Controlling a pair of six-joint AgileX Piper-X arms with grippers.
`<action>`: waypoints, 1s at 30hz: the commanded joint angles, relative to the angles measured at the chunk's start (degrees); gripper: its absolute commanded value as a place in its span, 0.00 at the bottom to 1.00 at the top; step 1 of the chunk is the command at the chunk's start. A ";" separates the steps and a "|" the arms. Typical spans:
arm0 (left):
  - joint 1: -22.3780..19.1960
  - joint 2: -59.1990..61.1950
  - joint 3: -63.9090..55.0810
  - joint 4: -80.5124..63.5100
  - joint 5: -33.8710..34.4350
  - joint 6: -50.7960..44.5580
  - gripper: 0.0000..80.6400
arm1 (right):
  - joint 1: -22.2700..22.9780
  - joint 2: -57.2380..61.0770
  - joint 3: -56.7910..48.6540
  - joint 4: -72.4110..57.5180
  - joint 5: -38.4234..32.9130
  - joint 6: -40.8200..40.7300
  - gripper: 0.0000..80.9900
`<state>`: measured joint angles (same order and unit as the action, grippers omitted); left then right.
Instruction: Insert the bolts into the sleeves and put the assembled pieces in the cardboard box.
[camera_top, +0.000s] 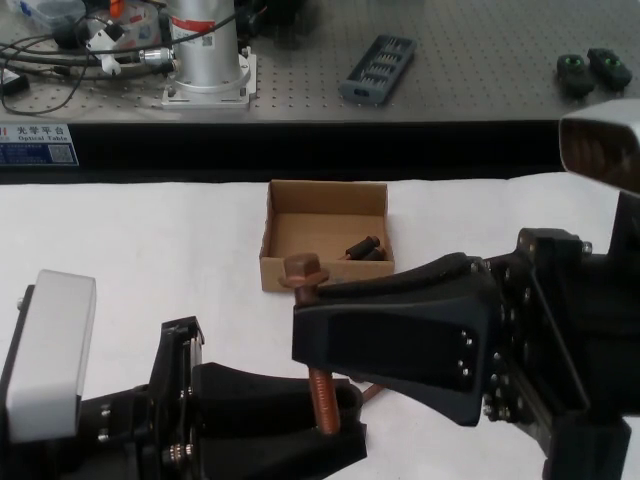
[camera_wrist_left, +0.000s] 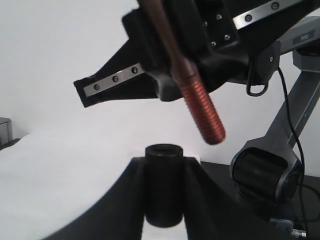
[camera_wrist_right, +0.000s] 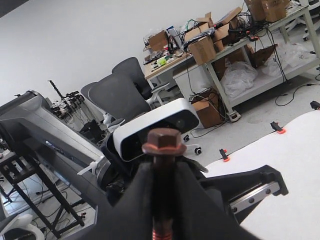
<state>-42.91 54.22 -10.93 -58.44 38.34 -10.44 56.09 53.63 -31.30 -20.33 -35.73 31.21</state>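
Copper bolt (camera_wrist_left: 200, 107), clamped in the right end effector (camera_wrist_right: 162, 172), hangs tilted with its tip off to one side of the sleeve (camera_wrist_left: 163, 195) gripped by the left end effector (camera_wrist_left: 164, 165), so pushing down now would likely jam it on the rim.

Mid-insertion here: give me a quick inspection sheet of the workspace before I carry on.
Surface: white-covered bench, with a perforated table behind it.
Job's things: bolt at an angle to the sleeve, threaded tip off its mouth, not in; cardboard box open, pieces lying inside.
Clutter: grey ridged holder, two black parts, metal post, all on the perforated table.
Grippers: left gripper jaws shut on the sleeve; right gripper jaws shut on the bolt below its head.
Cables: bundle at the perforated table's far left.
Surroundings: office chairs, tables stacked with boxes.
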 joint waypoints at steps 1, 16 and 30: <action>-0.23 -0.62 -0.15 -2.64 0.52 -0.53 0.13 | 0.17 0.02 -0.14 -1.07 -0.20 0.05 0.04; -0.23 -0.62 1.51 -7.26 1.15 -4.05 0.13 | -0.08 0.01 -0.14 -1.05 0.48 -5.25 0.04; -0.23 -0.62 1.71 -9.28 1.38 -4.09 0.13 | -0.08 0.01 -0.14 0.60 2.99 -10.04 0.04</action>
<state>-42.91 54.22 -9.06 -64.74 38.79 -13.90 56.09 53.63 -31.30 -20.75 -33.05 23.80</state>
